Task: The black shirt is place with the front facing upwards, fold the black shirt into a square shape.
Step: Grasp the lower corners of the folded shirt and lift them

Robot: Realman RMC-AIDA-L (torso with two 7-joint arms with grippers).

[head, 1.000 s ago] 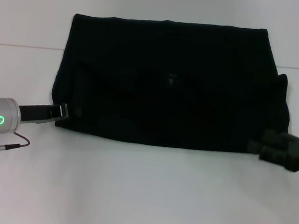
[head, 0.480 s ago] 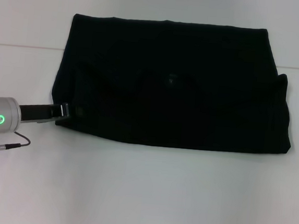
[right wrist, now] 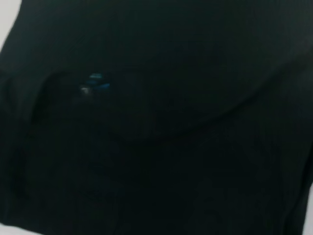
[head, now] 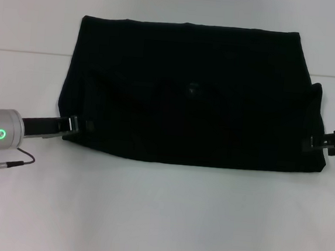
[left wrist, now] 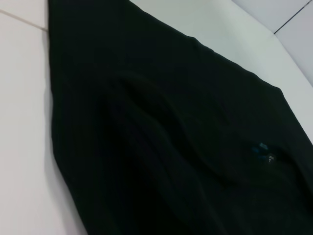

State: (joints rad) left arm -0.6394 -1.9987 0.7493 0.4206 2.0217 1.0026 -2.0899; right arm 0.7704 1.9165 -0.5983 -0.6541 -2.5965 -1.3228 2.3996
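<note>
With the black shirt [head: 191, 92] already halved, left claw [head: 78, 125] and right claw [head: 314, 143], whose grip I cannot tell, flank its near corners; next likely pinching and folding.

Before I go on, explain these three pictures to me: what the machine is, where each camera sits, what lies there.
A two-armed robot works over a white table. The wide picture comes from a camera on its head; the other two come from cameras on its wrists, close above the cloth. A black shirt lies flat, already folded into a wide rectangle; its small blue label shows in both wrist pictures. The left gripper is at the shirt's left edge, the right gripper at its right edge. Whether either holds cloth is unclear.
</note>
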